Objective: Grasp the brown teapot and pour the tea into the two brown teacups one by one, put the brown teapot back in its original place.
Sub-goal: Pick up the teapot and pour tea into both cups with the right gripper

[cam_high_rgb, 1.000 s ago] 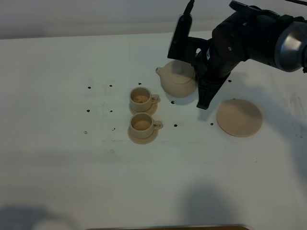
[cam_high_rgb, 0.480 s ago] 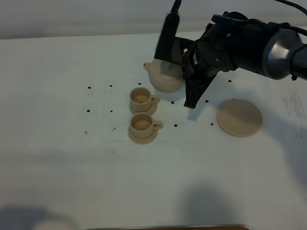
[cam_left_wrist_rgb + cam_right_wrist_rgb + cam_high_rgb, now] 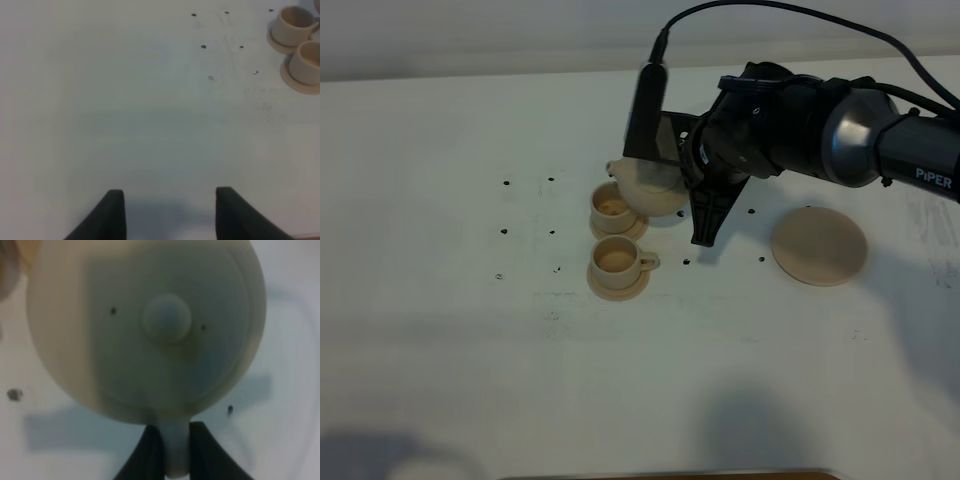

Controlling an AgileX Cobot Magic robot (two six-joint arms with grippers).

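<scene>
The brown teapot (image 3: 652, 192) hangs tilted above the table, its spout over the rim of the far teacup (image 3: 612, 206). My right gripper (image 3: 683, 181) is shut on the teapot's loop handle; the arm hides the handle in the exterior high view. In the right wrist view the knobbed lid and round body of the teapot (image 3: 150, 325) fill the picture, with the right gripper (image 3: 170, 442) pinching the handle. The near teacup (image 3: 616, 259) stands on its saucer just in front. The wide saucer (image 3: 818, 245) lies bare to the right. My left gripper (image 3: 170, 215) is open over bare table, with both teacups (image 3: 295, 22) (image 3: 307, 62) far from it.
Small black dots (image 3: 551, 232) mark the white table around the cups. The table's far edge runs along the top of the exterior high view. A dark strip (image 3: 670, 476) shows at the near edge.
The right arm has carried the teapot leftward from beside the wide saucer to the far teacup and tipped its spout down over that cup. The cups and saucers have stayed put.
</scene>
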